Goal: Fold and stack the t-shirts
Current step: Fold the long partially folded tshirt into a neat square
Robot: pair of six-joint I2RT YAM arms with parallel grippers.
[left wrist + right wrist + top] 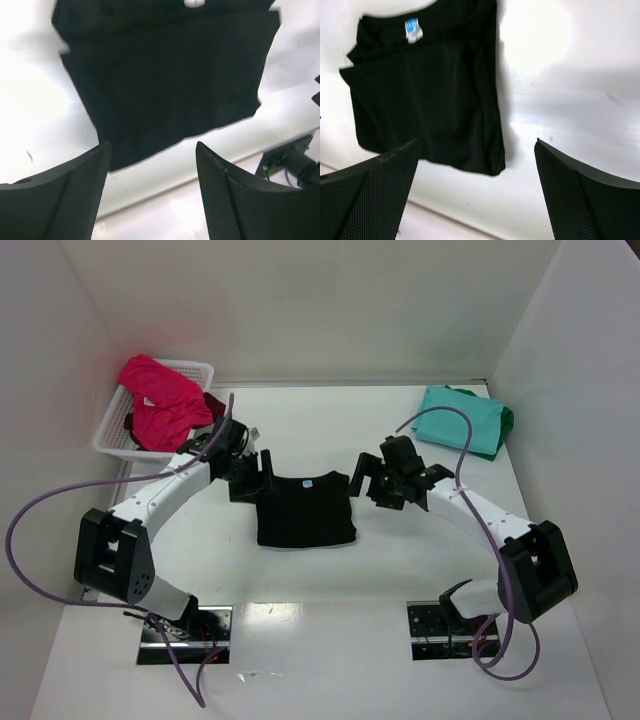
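Observation:
A black t-shirt (pixel 304 510) with a small light-blue neck label lies folded flat on the table's middle; it also shows in the left wrist view (pixel 165 80) and the right wrist view (pixel 425 95). My left gripper (pixel 252 476) hovers at its left edge, open and empty. My right gripper (pixel 366 481) hovers at its right edge, open and empty. A folded teal t-shirt (pixel 458 420) lies on a green one (pixel 506 420) at the back right. A magenta-pink t-shirt (pixel 160 405) and a dark red one (pixel 213 403) sit in the basket.
A white lattice basket (pixel 112 425) stands at the back left, against the left wall. White walls enclose the table on three sides. Purple cables loop from both arms. Two metal base plates (pixel 185 633) sit at the near edge.

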